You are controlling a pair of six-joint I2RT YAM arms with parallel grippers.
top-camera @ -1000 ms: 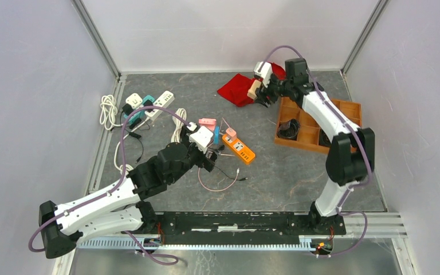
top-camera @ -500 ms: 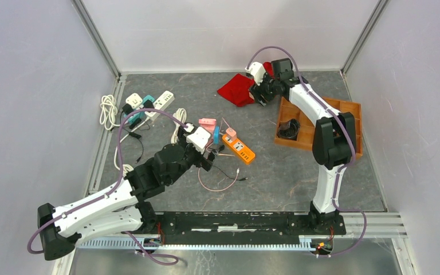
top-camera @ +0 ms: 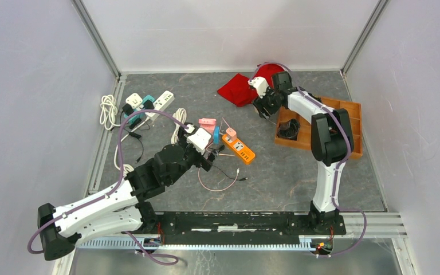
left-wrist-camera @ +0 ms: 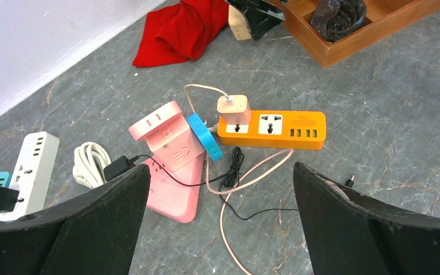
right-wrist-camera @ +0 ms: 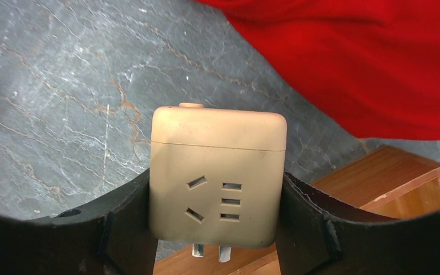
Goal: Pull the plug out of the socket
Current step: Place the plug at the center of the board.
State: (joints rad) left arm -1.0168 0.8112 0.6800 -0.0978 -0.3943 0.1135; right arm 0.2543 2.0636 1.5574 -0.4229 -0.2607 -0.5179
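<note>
left wrist view: the pink plug (left-wrist-camera: pixel 233 109) sits in the end socket of the orange power strip (left-wrist-camera: pixel 286 130). the left gripper (left-wrist-camera: pixel 220 172) hangs near the strip, jaws spread wide, empty. well away from the strip, the right gripper (right-wrist-camera: pixel 216 186) clamps a beige cube adapter (right-wrist-camera: pixel 217 154).

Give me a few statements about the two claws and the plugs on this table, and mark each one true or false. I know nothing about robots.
1. The right gripper holds a beige adapter between its fingers. True.
2. The left gripper is clamped on the orange power strip. False: its jaws are wide open, and it hovers above the strip without touching anything.
3. A pink plug sits in the orange power strip. True.
4. The red cloth lies inside the wooden tray. False: it lies on the table, beside the tray.
</note>
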